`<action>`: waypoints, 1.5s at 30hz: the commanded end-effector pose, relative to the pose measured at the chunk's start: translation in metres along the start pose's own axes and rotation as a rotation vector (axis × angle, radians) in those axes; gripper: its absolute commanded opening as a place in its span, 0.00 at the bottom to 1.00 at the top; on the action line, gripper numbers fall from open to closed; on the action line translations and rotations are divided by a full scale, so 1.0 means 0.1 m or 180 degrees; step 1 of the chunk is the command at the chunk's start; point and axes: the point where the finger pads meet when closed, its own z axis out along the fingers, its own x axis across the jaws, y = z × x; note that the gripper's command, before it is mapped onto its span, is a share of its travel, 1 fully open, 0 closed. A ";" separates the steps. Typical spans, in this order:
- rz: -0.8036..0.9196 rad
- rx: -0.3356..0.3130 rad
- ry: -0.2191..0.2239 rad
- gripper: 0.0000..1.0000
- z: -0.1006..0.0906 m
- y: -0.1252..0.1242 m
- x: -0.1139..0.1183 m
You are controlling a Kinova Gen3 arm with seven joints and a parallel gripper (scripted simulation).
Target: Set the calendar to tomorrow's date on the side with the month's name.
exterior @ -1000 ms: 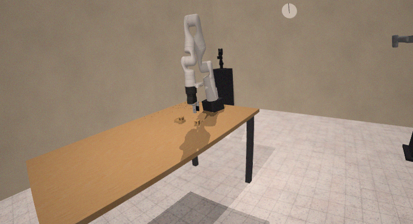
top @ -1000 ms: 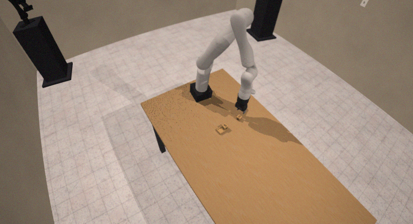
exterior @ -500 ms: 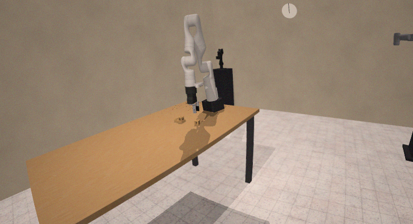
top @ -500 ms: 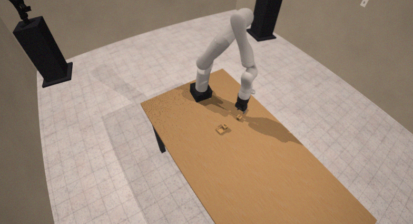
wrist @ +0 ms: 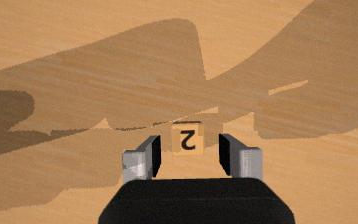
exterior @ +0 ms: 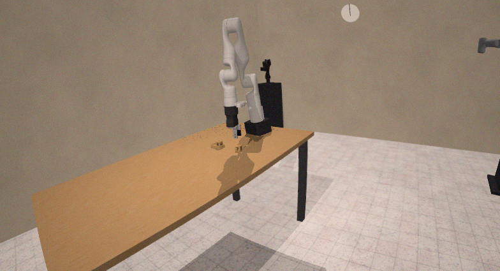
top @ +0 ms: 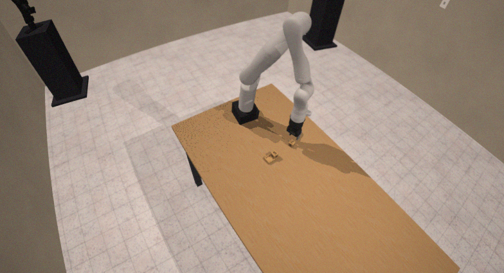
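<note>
A small wooden cube (top: 292, 142) (exterior: 238, 148) (wrist: 187, 139) rests on the table, outside the tray. Its top shows a 2, upside down in the wrist view. The exterior view shows a dark mark like a 7 on its side. My gripper (top: 295, 136) (exterior: 236, 134) (wrist: 189, 148) is open and empty, pointing down above this cube, with one finger on either side of it in the wrist view. The wooden tray (top: 267, 161) (exterior: 217, 148) stands on the table and holds the other cube (top: 274, 153) (exterior: 219, 143) at one end. Its digits are too small to read.
The black arm base (top: 245, 112) (exterior: 257, 126) stands at the table's end, behind the loose cube. The tray is a short way off to the side of the loose cube. The arm's shadow falls across the table (top: 299, 214) (exterior: 139, 195) around the loose cube.
</note>
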 end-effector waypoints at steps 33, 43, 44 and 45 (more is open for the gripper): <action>-0.0028 -0.0003 0.0002 0.90 0.42 0.01 0.00; -0.0028 -0.0003 0.0002 0.90 0.43 0.01 0.00; -0.0028 -0.0003 0.0002 0.90 0.43 0.01 0.00; -0.0028 -0.0003 0.0003 0.90 0.43 0.01 0.00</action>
